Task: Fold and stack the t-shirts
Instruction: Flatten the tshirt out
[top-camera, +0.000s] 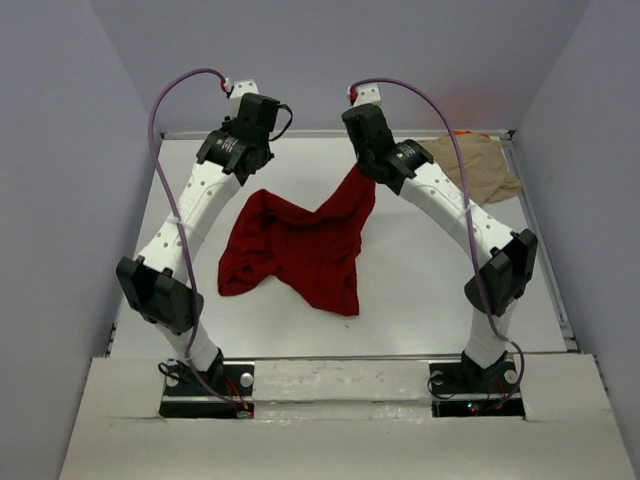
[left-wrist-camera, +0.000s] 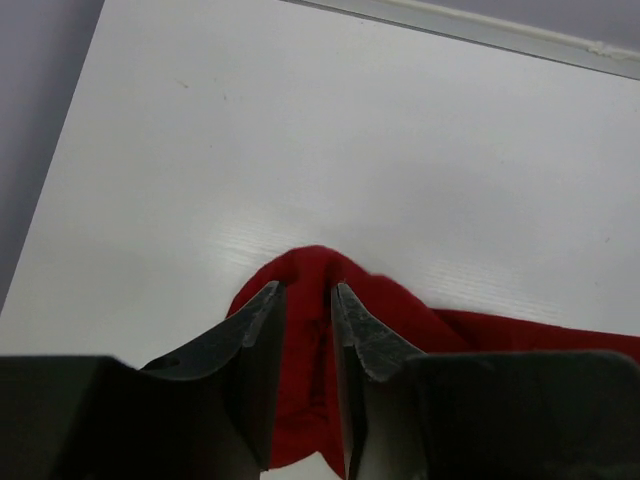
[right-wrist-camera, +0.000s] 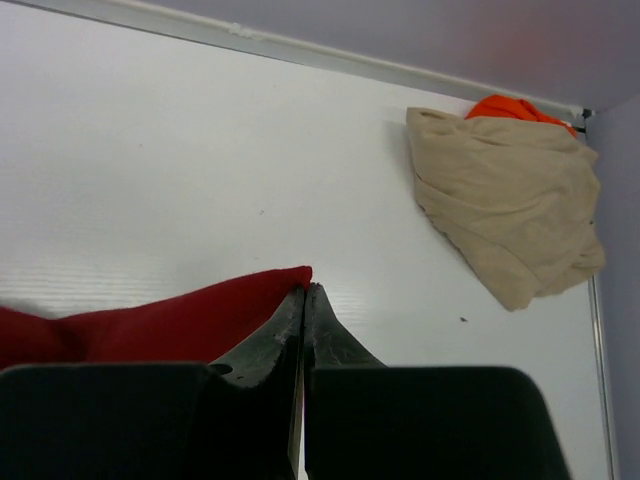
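Observation:
The dark red t-shirt (top-camera: 300, 245) lies crumpled mid-table. One corner is lifted toward the far side by my right gripper (top-camera: 365, 172), which is shut on it. The right wrist view has that gripper (right-wrist-camera: 304, 288) pinching the red corner (right-wrist-camera: 170, 320). My left gripper (top-camera: 246, 170) hovers over the shirt's far left part. Its jaws (left-wrist-camera: 306, 287) stand apart, with a hump of red cloth (left-wrist-camera: 312, 265) under and between them. The tan t-shirt (top-camera: 482, 165) (right-wrist-camera: 510, 210) lies bunched at the far right corner. A sliver of orange fabric (right-wrist-camera: 510, 107) peeks out behind it.
A metal rail (top-camera: 330, 133) runs along the table's far edge and another (top-camera: 540, 240) along the right side. Grey walls close in on the left, back and right. Both arm bases sit at the near edge.

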